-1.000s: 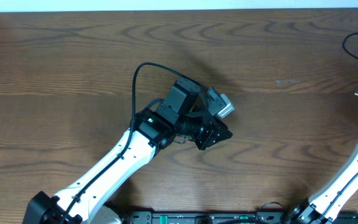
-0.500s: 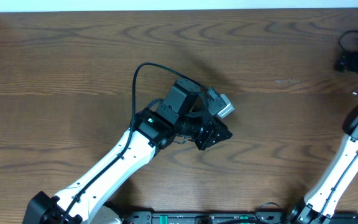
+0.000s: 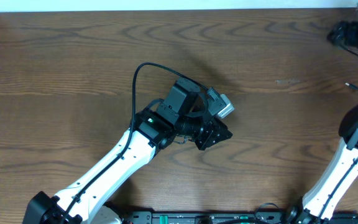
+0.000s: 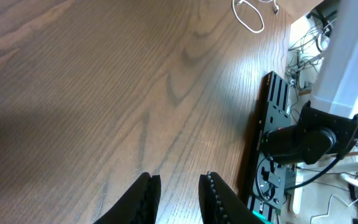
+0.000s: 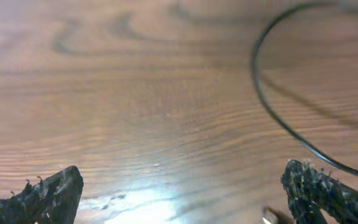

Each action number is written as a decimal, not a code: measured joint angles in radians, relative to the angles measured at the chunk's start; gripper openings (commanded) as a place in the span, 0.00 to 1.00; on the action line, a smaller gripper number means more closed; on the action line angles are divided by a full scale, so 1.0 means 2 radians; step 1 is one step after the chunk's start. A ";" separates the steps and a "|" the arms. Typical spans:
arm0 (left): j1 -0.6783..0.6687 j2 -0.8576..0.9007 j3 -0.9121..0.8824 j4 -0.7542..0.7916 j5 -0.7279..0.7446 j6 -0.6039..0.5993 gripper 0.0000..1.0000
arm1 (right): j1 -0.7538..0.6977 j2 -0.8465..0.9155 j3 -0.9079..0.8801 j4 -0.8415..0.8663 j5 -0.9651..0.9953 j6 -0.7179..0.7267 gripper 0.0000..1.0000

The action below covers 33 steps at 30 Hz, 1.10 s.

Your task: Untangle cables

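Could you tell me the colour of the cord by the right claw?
Black cord, right wrist view best.

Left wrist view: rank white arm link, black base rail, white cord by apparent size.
1. white arm link
2. black base rail
3. white cord; farthest from camera, so true size unsure.

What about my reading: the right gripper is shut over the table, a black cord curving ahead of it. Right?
No: the right gripper is wide open, as the right wrist view shows. It is over the table, with the black cord curving ahead.
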 measured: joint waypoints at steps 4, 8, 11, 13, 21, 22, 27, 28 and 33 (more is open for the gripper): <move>0.000 0.000 0.000 0.000 0.000 0.000 0.26 | 0.001 -0.048 0.000 -0.022 0.069 0.057 0.99; 0.000 0.000 0.000 0.000 0.000 0.000 0.27 | 0.002 -0.079 0.000 -0.080 0.188 0.135 0.99; 0.000 0.000 0.000 0.000 -0.007 0.000 0.27 | 0.001 -0.095 0.000 -0.121 0.250 0.185 0.99; 0.002 -0.001 0.000 -0.002 -0.020 -0.002 0.27 | 0.001 -0.107 0.000 -0.146 0.279 0.216 0.99; 0.021 -0.094 0.000 -0.040 -0.132 -0.038 0.39 | 0.001 -0.154 0.000 -0.222 0.328 0.277 0.99; 0.023 -0.111 0.000 -0.047 -0.155 -0.042 0.39 | 0.001 -0.160 0.000 -0.230 0.330 0.280 0.99; 0.040 -0.179 0.000 -0.089 -0.267 -0.059 0.40 | 0.006 -0.181 0.000 -0.252 0.299 0.249 0.99; 0.045 -0.188 0.000 -0.096 -0.285 -0.061 0.40 | 0.009 -0.183 0.000 -0.252 0.283 0.234 0.99; 0.081 -0.223 0.000 -0.135 -0.357 -0.078 0.41 | 0.031 -0.183 0.000 -0.255 0.184 0.156 0.99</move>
